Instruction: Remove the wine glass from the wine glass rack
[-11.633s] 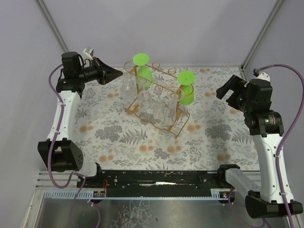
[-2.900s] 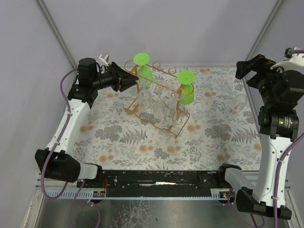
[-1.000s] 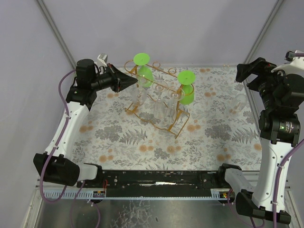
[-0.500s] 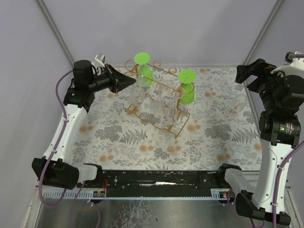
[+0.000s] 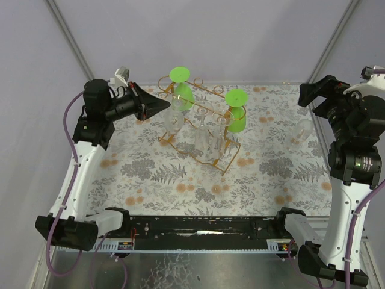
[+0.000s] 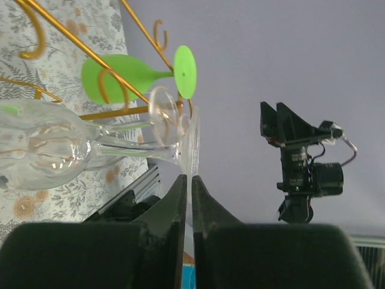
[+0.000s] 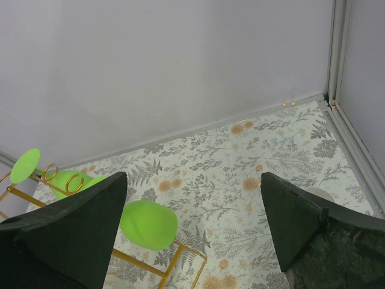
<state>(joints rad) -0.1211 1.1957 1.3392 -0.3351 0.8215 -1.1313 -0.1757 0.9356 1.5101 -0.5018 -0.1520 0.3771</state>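
Observation:
My left gripper [image 5: 167, 103] is shut on the thin foot of a clear wine glass [image 5: 174, 118] at the left end of the wine glass rack [image 5: 224, 158], a golden wire frame. In the left wrist view the black fingers [image 6: 178, 191] pinch the edge of the foot, the wine glass [image 6: 45, 150] stretching away left beside the rack's rails [image 6: 129, 111]. Whether the stem is free of the rails I cannot tell. More clear glasses and two green ones [image 5: 236, 114] hang from the rack. My right gripper [image 5: 314, 95] is held high at the right, open and empty.
A clear glass [image 5: 302, 130] lies on the floral tablecloth near the right wall. In the right wrist view the right gripper [image 7: 192, 176] looks down on a green glass [image 7: 147, 224] and a corner of the rack [image 7: 139, 259]. Grey walls close the back and sides.
My left arm has drawn back a little to the left, and the clear glass in its grip has shifted left with it. The right arm has risen.

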